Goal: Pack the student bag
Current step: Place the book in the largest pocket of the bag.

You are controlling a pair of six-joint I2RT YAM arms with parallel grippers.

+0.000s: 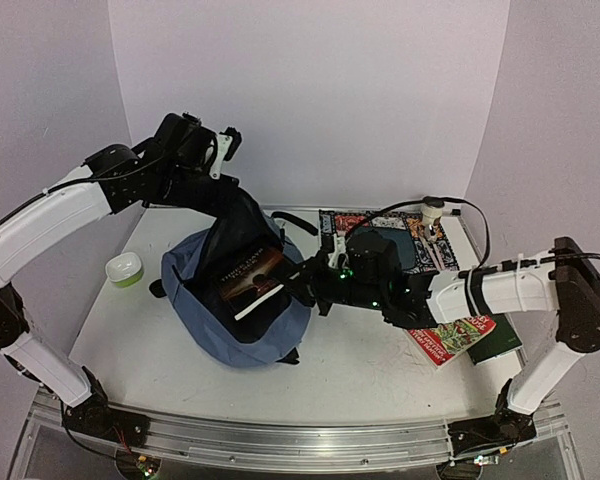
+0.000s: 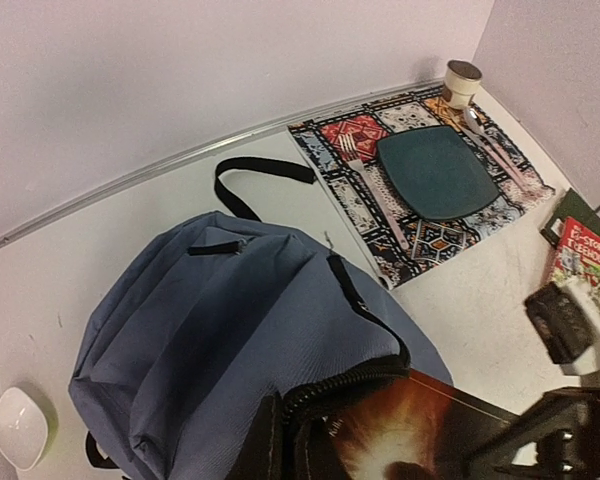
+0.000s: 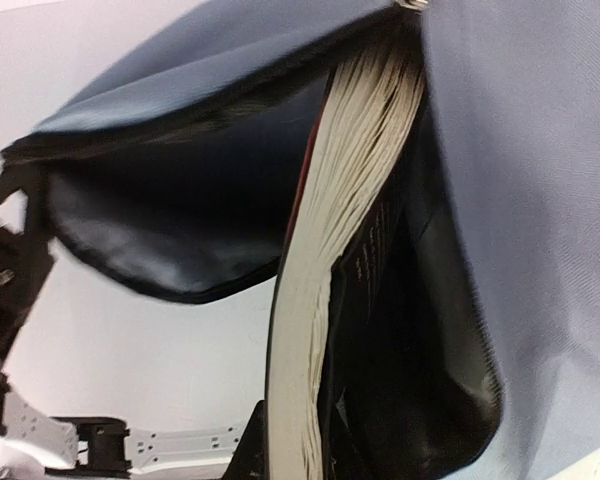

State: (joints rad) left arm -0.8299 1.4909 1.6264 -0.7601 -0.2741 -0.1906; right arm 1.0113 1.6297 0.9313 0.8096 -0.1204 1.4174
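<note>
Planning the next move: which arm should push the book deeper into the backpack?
Right: the right claw grips the book, already partly inside the backpack; the left claw holds the opening up.

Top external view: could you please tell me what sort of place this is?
Likely a robot test cell: plain lilac walls enclose a white table, an aluminium rail along its near edge.

Slate-blue student bag (image 1: 195,300) lying mid-table; mouth open
</note>
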